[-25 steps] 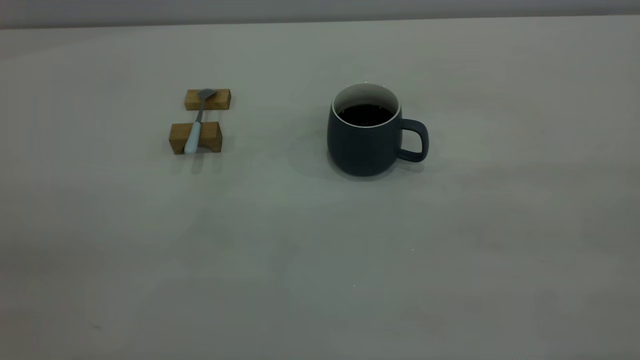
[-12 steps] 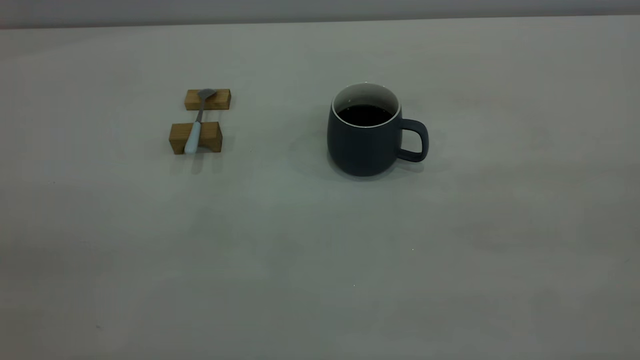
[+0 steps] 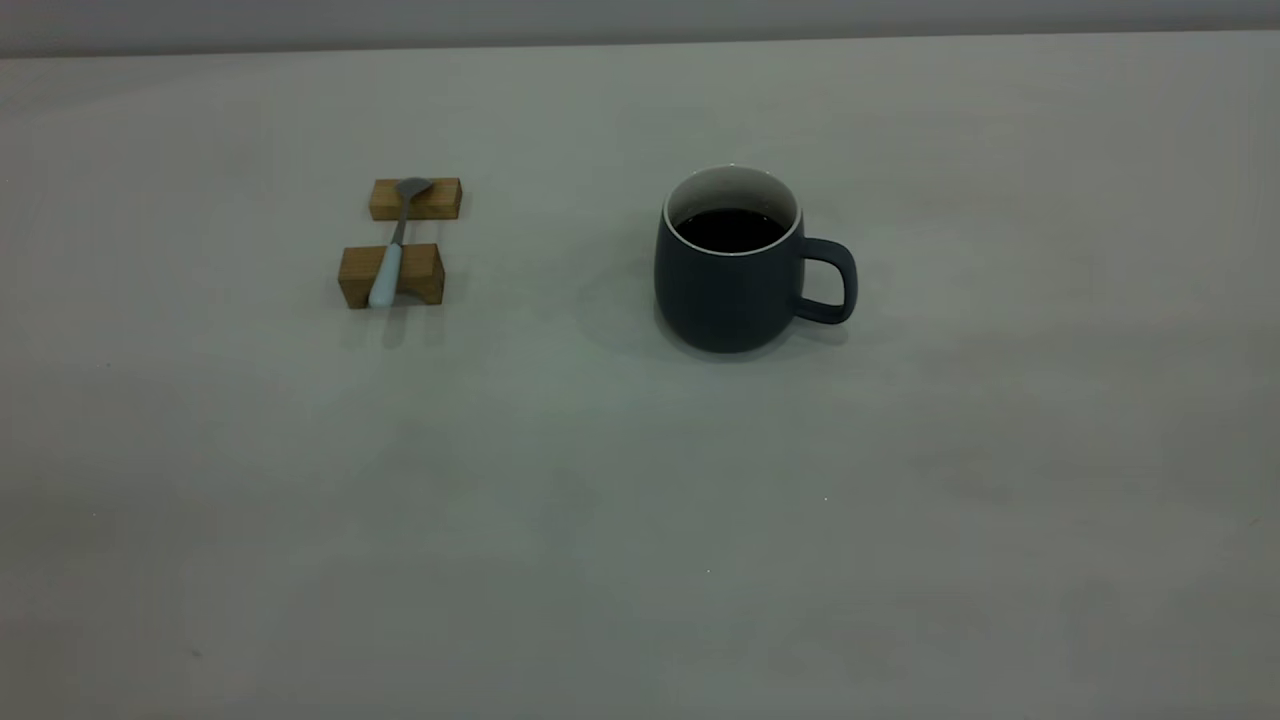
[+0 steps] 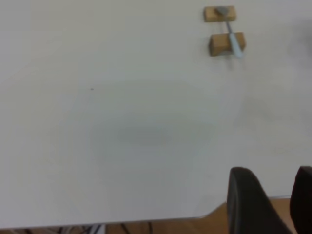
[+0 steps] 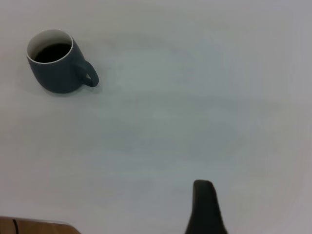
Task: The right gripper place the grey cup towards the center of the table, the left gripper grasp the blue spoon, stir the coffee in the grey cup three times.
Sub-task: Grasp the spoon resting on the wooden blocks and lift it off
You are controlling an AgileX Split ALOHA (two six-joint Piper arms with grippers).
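On the table (image 3: 640, 520), right of its middle, the grey cup (image 3: 728, 290) stands upright with coffee (image 3: 730, 230) inside, handle pointing right. Well to its left the blue spoon (image 3: 390, 258) lies across two wooden blocks (image 3: 392, 275). Left gripper (image 4: 273, 204) hovers far off, fingers apart. Right gripper (image 5: 204, 209) shows one finger; spread unclear.

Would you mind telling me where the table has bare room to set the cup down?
Bare table fills the near half and the stretch between the blue spoon on its wooden blocks and the grey cup. Right of the cup's handle is bare too. Only the blocks' corner is crowded.
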